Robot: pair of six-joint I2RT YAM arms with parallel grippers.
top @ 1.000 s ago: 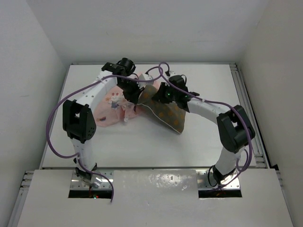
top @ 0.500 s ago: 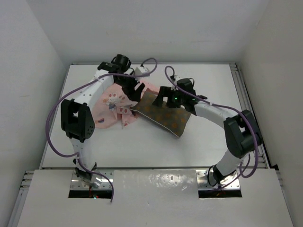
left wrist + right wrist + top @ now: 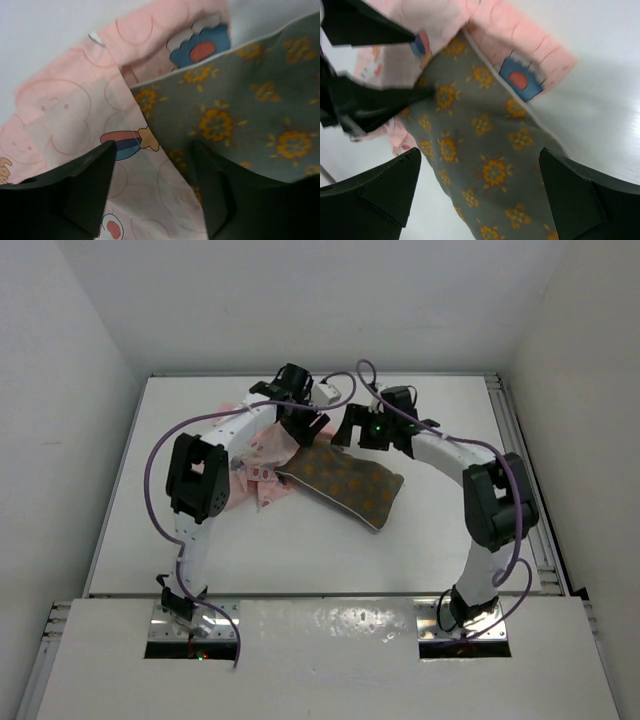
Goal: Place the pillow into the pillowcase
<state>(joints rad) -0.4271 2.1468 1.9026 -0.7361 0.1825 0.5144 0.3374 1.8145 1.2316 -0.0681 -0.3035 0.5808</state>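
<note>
- The left fingers (image 3: 150,200) are open, with a gap between the two black tips.
- Nothing is pinched in that gap. They hang just over the pink pillowcase (image 3: 65,125), right where it meets the pillow (image 3: 250,115).
- I cannot tell if the left tips touch the cloth.
- The right fingers (image 3: 470,200) are spread very wide. They hold nothing.
- The right fingers hang over the pillow, one tip at each side of it in the right wrist view. They do not squeeze it.
- In the right wrist view, one of the left arm's tips points at the edge of the pillow, next to the pink cloth.
- The pillow lies flat on the white bench (image 3: 440,530), near the middle, and it sits slanted.
- One end of the pillow is at the mouth of the pillowcase. Pink cloth shows on two sides of that corner.
- Most of the pillow is out in the open, not covered.
- The pillowcase lies bunched and wrinkled to the left of the pillow, under the left arm.
- From above, both sets of fingers are close together at the far end of the pillow.
</note>
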